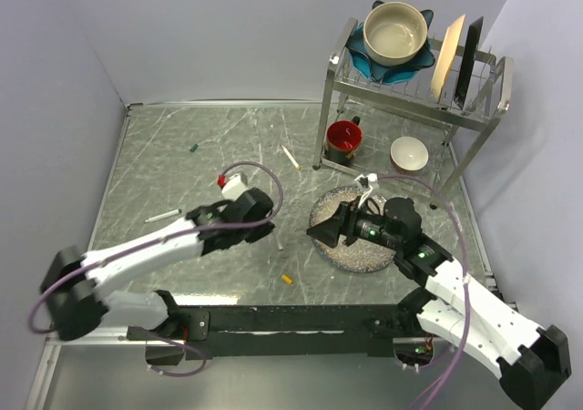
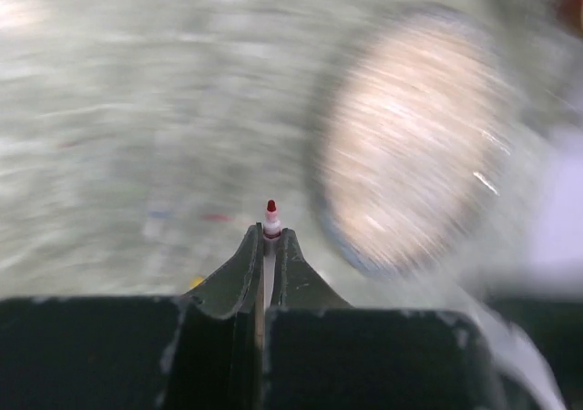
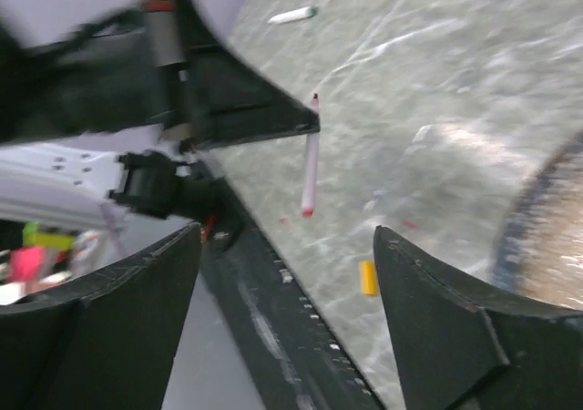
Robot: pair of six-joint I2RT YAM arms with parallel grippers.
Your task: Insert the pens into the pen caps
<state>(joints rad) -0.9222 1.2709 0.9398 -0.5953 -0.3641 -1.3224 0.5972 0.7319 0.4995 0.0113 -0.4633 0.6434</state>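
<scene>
Right wrist view: left gripper [image 3: 306,128] is clamped on a pen [image 3: 311,173], pinched near its upper end. Barrel hangs near upright below the fingertips, red at the bottom. Pen sits straight ahead of the right gripper [image 3: 287,246], whose jaws stand wide w/ nothing btwn them. Yellow cap [image 3: 367,278] lies on the table [image 3: 437,82] just ahead of & below the right fingers, but neither arm is clearly nearer to it. Judgement: red-ended pen prob. wants a red cap; can't make one out. Other pen [image 3: 291,15] lies well beyond the left gripper.
</scene>
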